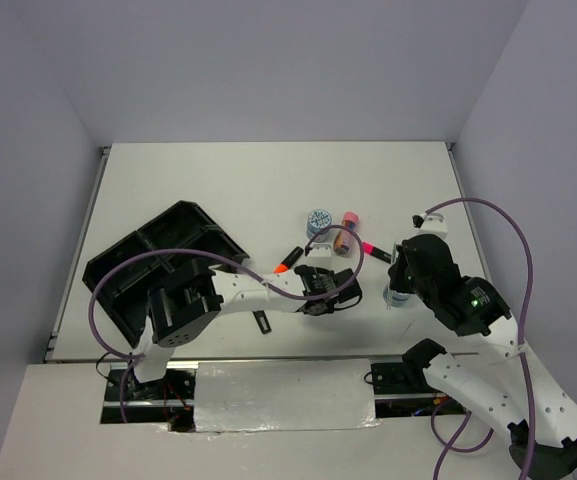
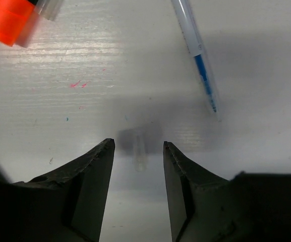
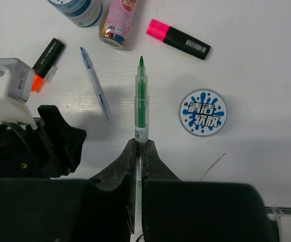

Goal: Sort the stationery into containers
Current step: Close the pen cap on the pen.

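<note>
White counter (image 1: 268, 180) is sitting under grey walls. The right tool (image 3: 141, 143) is clamping a green pen (image 3: 141, 101) above it. The left tool (image 2: 138, 146) is hovering low, jaws apart, with a blue pen (image 2: 198, 55) lying just beside it. The black tray (image 1: 133, 250) is sitting at the left.

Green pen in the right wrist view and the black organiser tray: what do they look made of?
Green pen: probably clear glossy plastic; the green core shows through the barrel. Organiser tray: likely moulded black plastic; thin divider walls catch light.
</note>
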